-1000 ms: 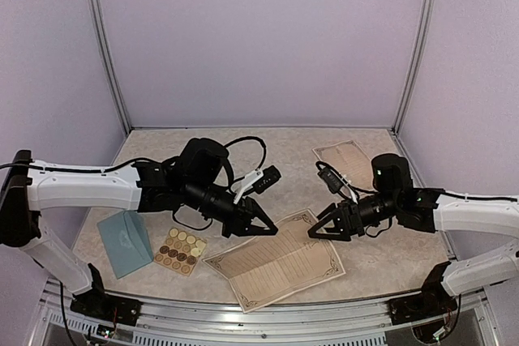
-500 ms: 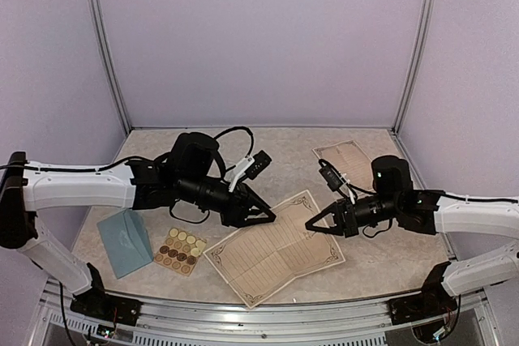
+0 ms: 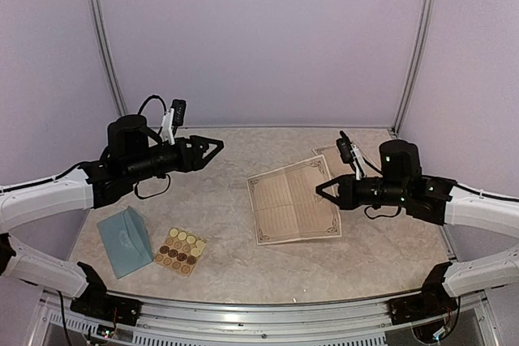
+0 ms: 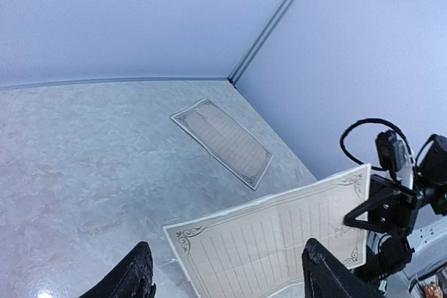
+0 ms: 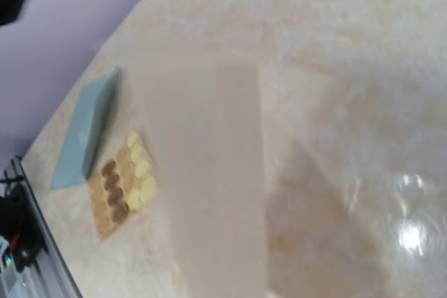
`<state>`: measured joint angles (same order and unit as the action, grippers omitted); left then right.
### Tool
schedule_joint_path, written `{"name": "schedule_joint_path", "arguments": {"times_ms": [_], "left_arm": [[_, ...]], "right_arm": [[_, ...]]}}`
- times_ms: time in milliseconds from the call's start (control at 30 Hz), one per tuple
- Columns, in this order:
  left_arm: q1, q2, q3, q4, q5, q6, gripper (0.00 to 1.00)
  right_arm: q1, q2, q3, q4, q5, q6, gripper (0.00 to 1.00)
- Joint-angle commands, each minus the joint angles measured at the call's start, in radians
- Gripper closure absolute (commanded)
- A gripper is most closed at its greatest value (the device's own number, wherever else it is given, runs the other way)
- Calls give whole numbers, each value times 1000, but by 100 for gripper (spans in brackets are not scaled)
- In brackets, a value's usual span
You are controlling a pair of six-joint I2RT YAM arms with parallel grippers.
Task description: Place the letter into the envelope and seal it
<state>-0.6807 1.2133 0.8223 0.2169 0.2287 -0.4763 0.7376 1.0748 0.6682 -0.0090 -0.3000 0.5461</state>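
I see the right hand [image 3: 323, 192] clamped on the letter [image 3: 292, 200] by 1 edge, the sheet tilted off the worktop [image 3: 243, 281]. My left hand [image 3: 212, 150] hangs raised, fingers apart, holding nothing. The envelope [image 3: 126, 241] lies front-left (just beside the stickers [image 3: 181, 250]).

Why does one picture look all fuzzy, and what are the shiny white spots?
Right wrist view: the letter is a tan smear, out of focus, and glare shines on the table at lower right. Left wrist view: sharp, small glare bottom left. Top view: sharp, evenly lit.
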Motion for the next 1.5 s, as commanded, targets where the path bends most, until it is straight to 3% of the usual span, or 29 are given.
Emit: {"name": "schedule_joint_path", "arguments": {"times_ms": [0,200,367,533,700,967,1467], "left_arm": [[84,-20,-65,61,-98,-114,31],[150,-25,-127,88,-78,-163,29],[158,-26,-148,90,-78,-175,27],[115,-18,-161,158,39,-122,27],[-38,-39,-137,190,152,25,25],[-190,-44,-141,314,244,-1,24],[-247,105,-43,460,311,-22,24]], "right_arm": [[9,-13,102,26,-43,-40,100],[31,-24,167,62,-359,-113,100],[43,-61,171,152,-516,-106,100],[43,-80,172,209,-468,-88,100],[42,-53,165,243,-337,-56,100],[43,22,134,378,-389,28,100],[48,61,128,443,-546,48,100]]}}
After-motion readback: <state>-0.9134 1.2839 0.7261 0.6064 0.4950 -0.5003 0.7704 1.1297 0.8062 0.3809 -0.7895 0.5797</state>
